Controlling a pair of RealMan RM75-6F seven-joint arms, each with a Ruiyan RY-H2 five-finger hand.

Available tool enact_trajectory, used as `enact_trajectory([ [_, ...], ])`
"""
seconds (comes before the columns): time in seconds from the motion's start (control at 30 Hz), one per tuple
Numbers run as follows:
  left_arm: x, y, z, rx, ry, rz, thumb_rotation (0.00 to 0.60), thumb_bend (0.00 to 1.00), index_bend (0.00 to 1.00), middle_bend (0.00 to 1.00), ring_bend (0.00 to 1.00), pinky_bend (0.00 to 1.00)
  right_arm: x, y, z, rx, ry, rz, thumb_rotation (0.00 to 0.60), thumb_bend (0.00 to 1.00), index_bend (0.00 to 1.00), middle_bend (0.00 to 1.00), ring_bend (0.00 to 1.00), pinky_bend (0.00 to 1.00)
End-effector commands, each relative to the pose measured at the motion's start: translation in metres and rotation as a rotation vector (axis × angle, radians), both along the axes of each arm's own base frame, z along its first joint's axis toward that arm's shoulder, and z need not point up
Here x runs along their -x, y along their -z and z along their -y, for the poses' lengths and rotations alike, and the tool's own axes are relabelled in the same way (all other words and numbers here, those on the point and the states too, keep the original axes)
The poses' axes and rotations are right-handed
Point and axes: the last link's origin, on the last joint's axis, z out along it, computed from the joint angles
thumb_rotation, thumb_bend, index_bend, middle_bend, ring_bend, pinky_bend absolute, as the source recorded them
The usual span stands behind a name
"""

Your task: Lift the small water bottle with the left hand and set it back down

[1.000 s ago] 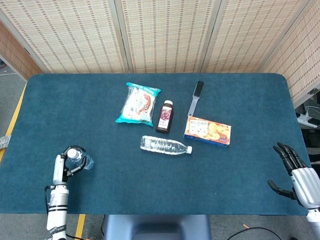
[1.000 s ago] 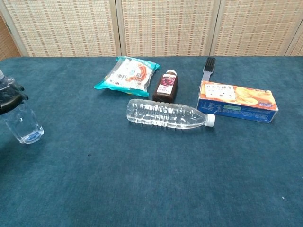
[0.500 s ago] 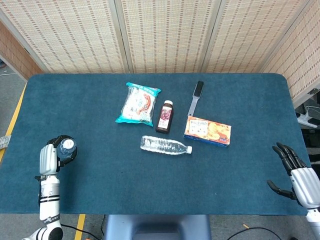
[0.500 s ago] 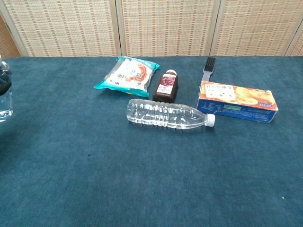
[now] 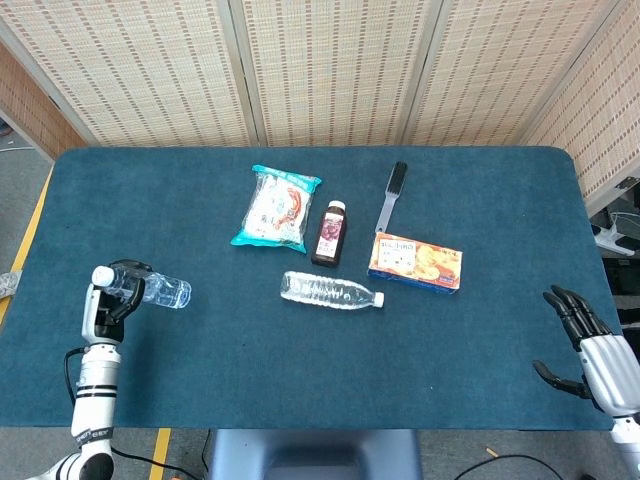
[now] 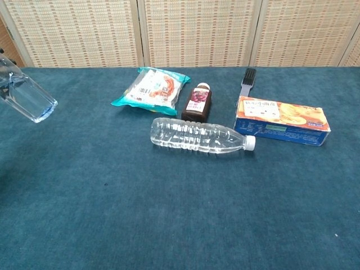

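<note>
The left robot hand (image 5: 104, 303) reaches forward at the end of its roughly level forearm at the bench's (image 5: 200, 400) front left corner, fingers wrapped around the neck end of the small water bottle (image 5: 146, 287). The bottle is clear of the bench and tipped about halfway over, cap toward the left edge and base pointing inward. 0.5 s ago it stood upright in the same grip; 1.0 s ago it sat lower and further in from the left edge. The right robot hand (image 5: 590, 350) rests at the front right corner, fingers spread, holding nothing, unchanged throughout.
</note>
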Motion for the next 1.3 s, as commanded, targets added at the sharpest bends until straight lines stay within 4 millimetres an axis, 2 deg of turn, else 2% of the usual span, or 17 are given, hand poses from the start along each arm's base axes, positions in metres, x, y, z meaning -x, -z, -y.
enact_trajectory([
  [0.03, 0.023, 0.008, -0.003, 0.015, -0.118, -0.688, 0.6, 0.45, 0.55, 0.6, 0.46, 0.3, 0.0, 0.0, 0.0, 0.0, 0.001, 0.0, 0.6, 0.17, 0.0, 0.0, 0.0, 0.24],
  [0.1, 0.031, 0.012, -0.004, -0.026, -0.156, -0.971, 0.6, 0.45, 0.55, 0.6, 0.46, 0.3, 0.0, 0.0, 0.0, 0.0, 0.001, -0.001, 0.6, 0.17, 0.0, 0.0, 0.0, 0.25],
  [0.2, 0.033, 0.017, -0.005, -0.092, -0.155, -1.221, 0.6, 0.46, 0.56, 0.6, 0.46, 0.3, 0.0, 0.0, 0.0, 0.0, 0.001, -0.002, 0.6, 0.17, 0.0, 0.0, 0.0, 0.24],
  [0.4, 0.031, 0.02, -0.004, -0.146, -0.092, -1.299, 0.6, 0.45, 0.56, 0.61, 0.46, 0.32, 0.0, 0.0, 0.0, 0.001, 0.001, -0.001, 0.6, 0.17, 0.0, 0.0, 0.0, 0.24],
  [0.47, 0.026, 0.023, -0.004, -0.152, -0.073, -1.236, 0.6, 0.46, 0.56, 0.61, 0.46, 0.33, 0.0, 0.0, 0.0, 0.002, 0.0, -0.001, 0.6, 0.17, 0.0, 0.0, 0.0, 0.25],
  [0.57, 0.013, 0.027, -0.001, -0.084, -0.041, -0.88, 0.6, 0.46, 0.56, 0.61, 0.46, 0.33, 0.0, 0.0, 0.001, 0.002, 0.001, 0.0, 0.6, 0.17, 0.0, 0.0, 0.0, 0.24],
  [0.67, -0.003, 0.019, 0.002, 0.01, 0.002, -0.427, 0.6, 0.46, 0.56, 0.61, 0.46, 0.33, 0.0, 0.0, 0.0, -0.001, 0.0, 0.0, 0.6, 0.17, 0.0, 0.0, 0.0, 0.24],
  [0.73, -0.007, 0.012, 0.003, 0.048, 0.021, -0.251, 0.6, 0.45, 0.56, 0.61, 0.46, 0.33, 0.0, 0.0, 0.001, -0.002, 0.001, 0.001, 0.6, 0.17, 0.0, 0.0, 0.0, 0.24],
  [0.83, -0.007, 0.004, 0.004, 0.091, 0.029, -0.097, 0.6, 0.45, 0.56, 0.61, 0.46, 0.33, 0.0, 0.0, 0.001, -0.005, 0.002, 0.0, 0.6, 0.17, 0.0, 0.0, 0.0, 0.25],
  [0.9, -0.006, 0.001, 0.004, 0.106, 0.025, -0.055, 0.6, 0.45, 0.56, 0.61, 0.46, 0.33, 0.0, 0.001, 0.001, -0.006, 0.003, -0.001, 0.6, 0.17, 0.0, 0.0, 0.0, 0.24],
  [1.0, 0.0, 0.0, 0.004, 0.109, 0.011, -0.093, 0.6, 0.46, 0.56, 0.61, 0.46, 0.33, 0.0, 0.001, 0.002, -0.008, 0.004, -0.002, 0.6, 0.17, 0.0, 0.0, 0.0, 0.25],
  [1.3, 0.022, 0.018, 0.005, 0.06, -0.119, -0.529, 0.6, 0.46, 0.56, 0.61, 0.46, 0.33, 0.0, 0.003, 0.002, -0.016, 0.006, -0.006, 0.6, 0.17, 0.0, 0.0, 0.0, 0.25],
])
